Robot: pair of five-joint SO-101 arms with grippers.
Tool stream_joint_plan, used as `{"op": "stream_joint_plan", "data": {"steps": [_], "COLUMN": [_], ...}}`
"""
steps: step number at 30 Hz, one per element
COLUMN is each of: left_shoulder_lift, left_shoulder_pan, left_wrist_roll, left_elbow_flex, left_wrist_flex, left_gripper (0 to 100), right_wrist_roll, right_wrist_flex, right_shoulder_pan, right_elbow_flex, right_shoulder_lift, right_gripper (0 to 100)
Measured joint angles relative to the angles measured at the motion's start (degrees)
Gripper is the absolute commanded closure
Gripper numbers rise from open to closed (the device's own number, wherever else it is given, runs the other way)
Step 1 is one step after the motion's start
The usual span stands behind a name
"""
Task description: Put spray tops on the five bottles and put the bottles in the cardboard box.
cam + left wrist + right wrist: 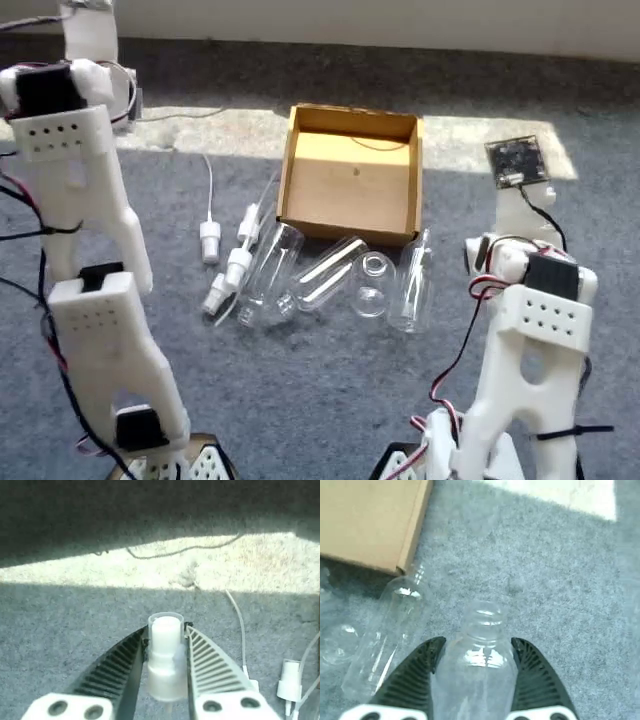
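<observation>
**A spray top in one gripper, a bottle in the other**

High view: the cardboard box (350,175) sits open at the upper centre of the frame. Just below it, four bottles (328,272) lie on the grey carpet (330,400), with loose spray tops (210,240) to their left. The left arm (80,200) fills the left edge, and the right arm (535,330) stands at lower right.

Left wrist view: the left gripper (166,630) is pinched narrowly around a white spray top (165,655). A spare top (289,680) lies on the carpet nearby.

Right wrist view: the right gripper (477,642) clasps a clear bottle (479,665) by its body, and the bottle's neck is bare. A second bottle (390,630) lies beside it, its neck near the box corner.
</observation>
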Motion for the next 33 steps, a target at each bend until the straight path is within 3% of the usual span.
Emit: {"op": "stream_joint_plan", "data": {"steps": [5,12,16,23,29,33], "left_shoulder_lift": [-18.81,-48.79,-63.65,-71.03,-70.59,-71.3], "left_shoulder_pan": [5.19,22.51,32.62,47.74,58.11,58.9], "left_wrist_roll": [4.57,7.65,7.65,7.65,7.65,7.65], "left_elbow_flex": [8.7,23.12,28.4,37.45,42.11,46.95], "left_wrist_flex": [0.0,-0.09,-6.59,-27.34,-39.03,-44.4], "left_gripper": [98,98,98,98,98,98], "right_wrist_roll": [-4.75,-12.75,-16.44,-17.41,-18.29,-20.92], "right_wrist_flex": [-5.36,-15.38,-18.64,-19.08,-19.08,-19.08], "right_shoulder_pan": [-7.12,-14.07,-21.54,-37.45,-42.02,-42.29], "right_elbow_flex": [0.0,2.9,6.77,11.34,15.38,15.65], "right_shoulder_lift": [-11.69,-29.63,-37.36,-39.38,-40.0,-40.09], "right_gripper": [99.5,99.5,99.5,99.5,99.5,99.5]}}
